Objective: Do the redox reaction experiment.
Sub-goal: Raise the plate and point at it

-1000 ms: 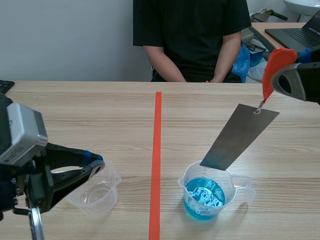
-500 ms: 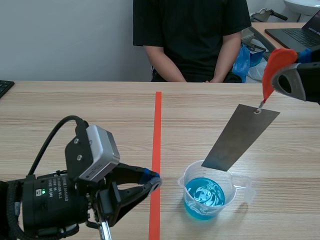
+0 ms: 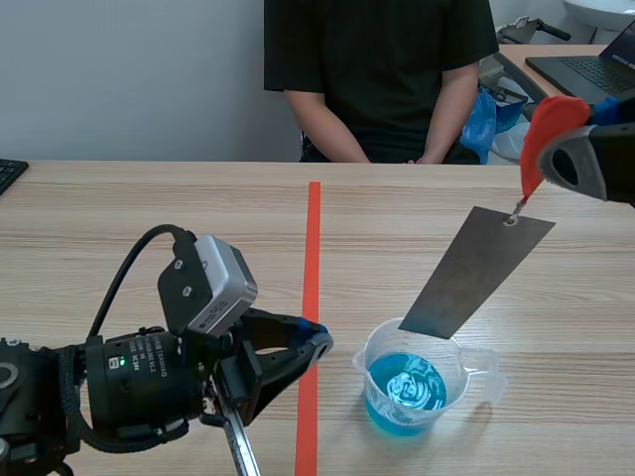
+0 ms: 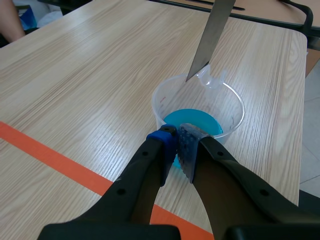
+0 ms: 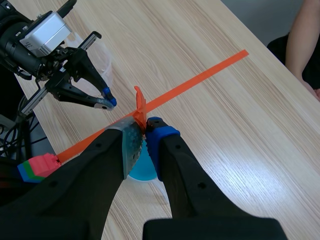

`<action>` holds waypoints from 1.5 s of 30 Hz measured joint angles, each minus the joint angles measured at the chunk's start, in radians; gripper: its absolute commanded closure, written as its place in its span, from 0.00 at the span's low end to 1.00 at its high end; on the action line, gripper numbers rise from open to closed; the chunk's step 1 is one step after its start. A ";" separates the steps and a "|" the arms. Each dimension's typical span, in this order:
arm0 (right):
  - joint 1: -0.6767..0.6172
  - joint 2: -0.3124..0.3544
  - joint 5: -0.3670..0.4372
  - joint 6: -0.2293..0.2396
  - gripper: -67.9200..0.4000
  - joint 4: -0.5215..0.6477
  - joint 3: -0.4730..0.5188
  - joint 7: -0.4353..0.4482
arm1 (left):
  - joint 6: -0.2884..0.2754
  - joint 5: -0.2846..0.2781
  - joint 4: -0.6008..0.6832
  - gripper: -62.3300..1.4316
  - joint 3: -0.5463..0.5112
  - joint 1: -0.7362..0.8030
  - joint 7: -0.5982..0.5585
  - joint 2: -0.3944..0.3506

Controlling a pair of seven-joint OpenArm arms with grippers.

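Since a second ago the left arm has swung in from the worktop's (image 3: 149,228) left edge to the middle. Its end effector (image 3: 319,344) now lies at the orange-red tape line (image 3: 313,258), aimed at the clear plastic beaker of blue liquid (image 3: 412,382). On the right nothing has shifted. The right end effector (image 3: 592,136) is raised and clenched on an orange-red plastic clip (image 3: 549,124). From the clip a flat grey metal strip (image 3: 476,273) hangs at a slant, its lower edge at the beaker's rim. A person (image 3: 377,69) sits across the worktop.

Looking past the left wrist, the two fingers are closed with the pads nearly touching and nothing between them. The beaker sits just ahead. The strip's corner is over the far rim beside the handle, above the liquid and not in it.

Past the right wrist, the clip is pinched between the pads, with the beaker's blue showing underneath. An empty clear plastic cup (image 5: 102,62) stands behind the left arm.

My judgement is that the solution is ready and the strip is in position. The dip itself, and the wait for a reaction, are not yet done.
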 measured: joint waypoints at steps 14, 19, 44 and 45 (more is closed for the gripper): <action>0.000 0.000 0.000 0.000 0.97 0.000 0.000 0.000 | 0.000 -0.001 0.000 0.90 0.000 0.000 -0.017 0.000; 0.000 0.000 0.000 0.000 0.97 0.000 0.000 0.000 | 0.000 -0.001 0.000 0.90 0.000 0.000 -0.017 0.000; 0.000 0.000 0.000 0.000 0.97 0.000 0.000 0.000 | 0.000 -0.035 0.033 0.90 -0.071 0.016 -0.029 -0.026; 0.000 0.000 0.000 0.000 0.97 0.000 0.000 0.000 | 0.000 -0.043 0.051 0.90 -0.091 0.026 -0.029 -0.036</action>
